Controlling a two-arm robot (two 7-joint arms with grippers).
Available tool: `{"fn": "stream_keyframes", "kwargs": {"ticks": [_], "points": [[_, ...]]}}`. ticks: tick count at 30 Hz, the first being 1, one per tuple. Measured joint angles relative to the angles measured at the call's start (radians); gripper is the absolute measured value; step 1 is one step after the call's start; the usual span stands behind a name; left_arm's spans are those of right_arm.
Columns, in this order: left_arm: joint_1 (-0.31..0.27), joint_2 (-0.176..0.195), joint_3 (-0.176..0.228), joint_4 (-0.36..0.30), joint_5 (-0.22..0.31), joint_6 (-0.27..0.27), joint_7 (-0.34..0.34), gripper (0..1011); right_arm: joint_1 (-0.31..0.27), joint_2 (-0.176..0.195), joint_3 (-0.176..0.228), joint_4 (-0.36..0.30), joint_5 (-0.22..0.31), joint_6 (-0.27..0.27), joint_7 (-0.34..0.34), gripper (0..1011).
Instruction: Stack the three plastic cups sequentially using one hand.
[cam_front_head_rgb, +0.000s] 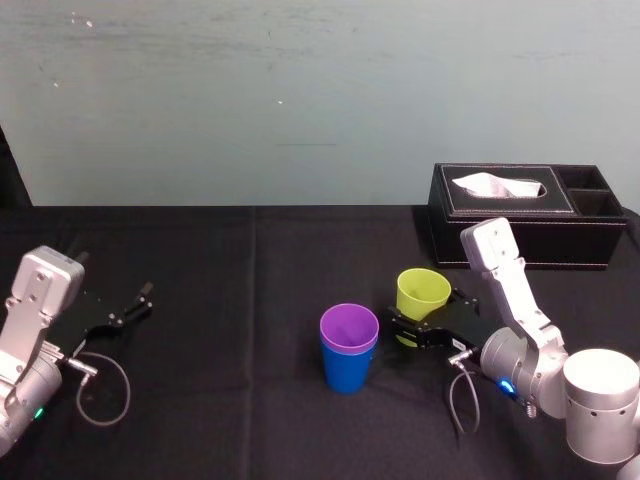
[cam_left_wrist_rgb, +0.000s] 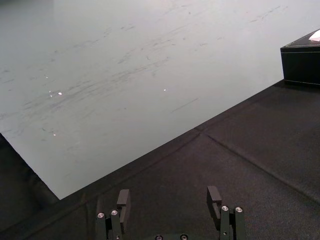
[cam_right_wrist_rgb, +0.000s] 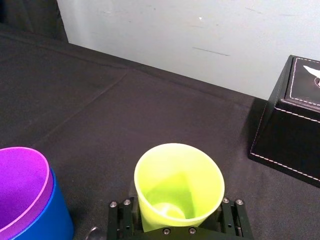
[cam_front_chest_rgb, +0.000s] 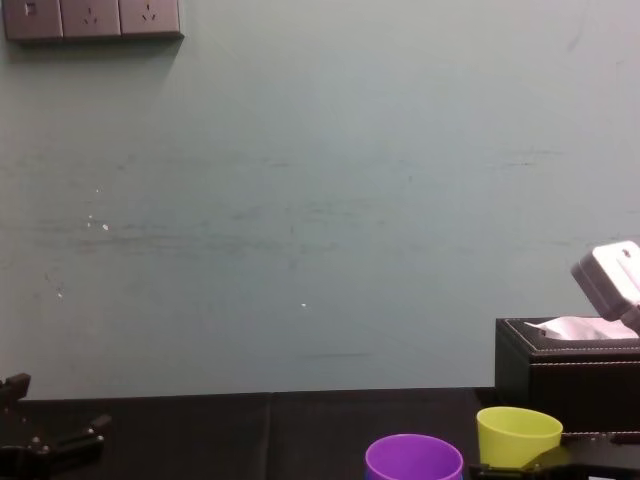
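Note:
A purple cup (cam_front_head_rgb: 349, 328) sits nested inside a blue cup (cam_front_head_rgb: 348, 372) near the middle of the black table. Just to their right stands the yellow-green cup (cam_front_head_rgb: 423, 290), upright. My right gripper (cam_front_head_rgb: 415, 326) reaches in from the right, one finger on each side of this cup's lower part, closing on it. In the right wrist view the yellow-green cup (cam_right_wrist_rgb: 177, 185) fills the gap between the fingers (cam_right_wrist_rgb: 122, 220), and the purple-in-blue pair (cam_right_wrist_rgb: 22, 190) stands close beside it. My left gripper (cam_front_head_rgb: 130, 300) rests open at the far left, holding nothing.
A black tissue box (cam_front_head_rgb: 525, 215) stands at the back right, behind my right arm. A loose cable (cam_front_head_rgb: 100, 385) loops on the table by my left arm. The table's far edge meets a pale wall (cam_front_head_rgb: 300, 100).

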Motion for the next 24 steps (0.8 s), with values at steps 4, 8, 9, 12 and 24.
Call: {"fn": "stream_keyframes", "kwargs": {"ticks": [4, 8, 9, 12, 24], "points": [[0.000, 0.000, 0.000, 0.000, 0.000, 0.000, 0.000, 1000, 0.000, 0.000, 0.000, 0.000, 0.000, 0.000, 0.000, 757], [0.000, 0.000, 0.000, 0.000, 0.000, 0.000, 0.000, 1000, 0.000, 0.000, 0.000, 0.000, 0.000, 0.000, 0.000, 737], [0.000, 0.000, 0.000, 0.000, 0.000, 0.000, 0.000, 1000, 0.000, 0.000, 0.000, 0.000, 0.000, -0.001, 0.000, 736], [0.000, 0.000, 0.000, 0.000, 0.000, 0.000, 0.000, 1000, -0.005, 0.006, -0.002, -0.021, -0.004, -0.003, 0.003, 736], [0.000, 0.000, 0.000, 0.000, 0.000, 0.000, 0.000, 1000, -0.017, 0.039, -0.006, -0.152, -0.005, 0.035, 0.032, 736]]}}
